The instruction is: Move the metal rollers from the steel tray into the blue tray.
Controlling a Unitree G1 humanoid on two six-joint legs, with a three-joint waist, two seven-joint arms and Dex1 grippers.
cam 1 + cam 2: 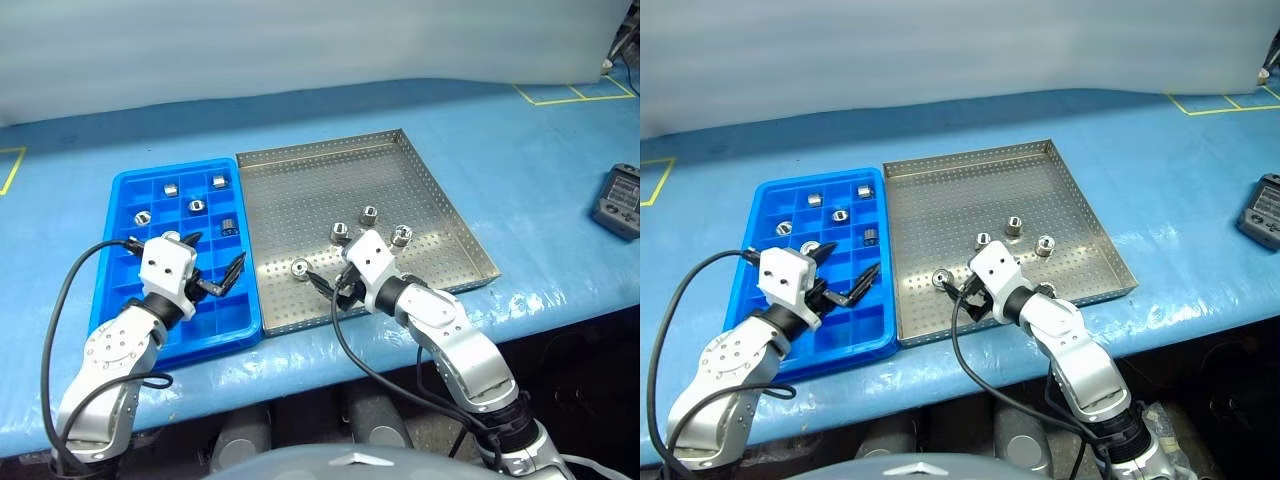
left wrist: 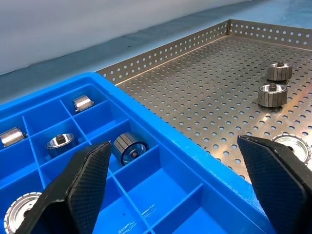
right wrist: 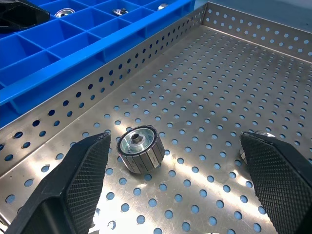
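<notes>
1. Steel tray (image 1: 420, 190), grey and perforated, sits on a blue-covered table (image 1: 530, 130); we count five metal rollers (image 1: 369, 214) in it: four clustered toward the near right and one (image 1: 300, 268) alone near the front left wall.
2. Touching the steel tray's left side lies the blue tray (image 1: 125, 185), a grid of small square compartments. We count at least six rollers in it, one to a compartment, some upright and some on their sides; a roller (image 2: 130, 148) on its side lies in the column nearest the steel tray.
3. We see the left gripper (image 1: 212, 262) above the blue tray's near half, fingers spread wide and grasping nothing.
4. We see the right gripper (image 3: 175, 180) low over the steel tray's front left corner, also released; the lone roller (image 3: 140, 148) lies between its fingers, nearer one finger but touched by neither.
5. One dark handheld device (image 1: 620, 200) rests at the table's right edge.
</notes>
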